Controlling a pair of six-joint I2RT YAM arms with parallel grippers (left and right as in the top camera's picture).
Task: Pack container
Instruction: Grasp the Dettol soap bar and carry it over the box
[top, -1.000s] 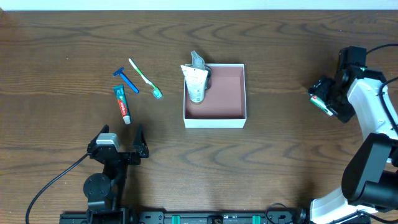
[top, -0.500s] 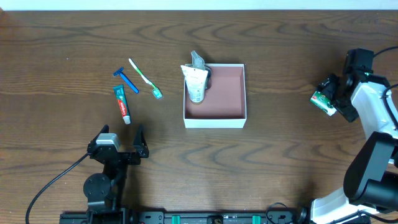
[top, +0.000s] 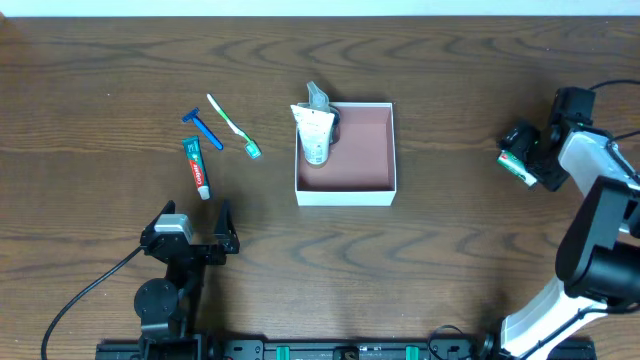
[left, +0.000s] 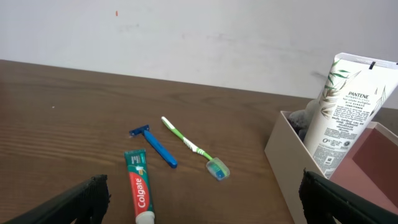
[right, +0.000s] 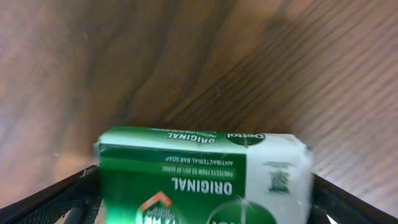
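Note:
The container (top: 380, 188), a white square box with a reddish-brown floor, stands mid-table; its wall shows in the left wrist view (left: 283, 163). A white Pantene tube (top: 314, 135) leans in its left side (left: 342, 106). A toothpaste tube (top: 196, 166), blue razor (top: 205, 128) and green toothbrush (top: 232, 125) lie left of it. My right gripper (top: 522, 160) is shut on a green soap bar (right: 202, 177) at the far right, above the table. My left gripper (top: 190, 232) is open and empty near the front edge.
The wooden table runs on past the overhead view's right border. A grey item (top: 317, 96) sits behind the Pantene tube at the container's back left corner.
The right gripper with the soap bar has shifted slightly right and back left near the same spot, turning at the wrist. The left arm has not moved.

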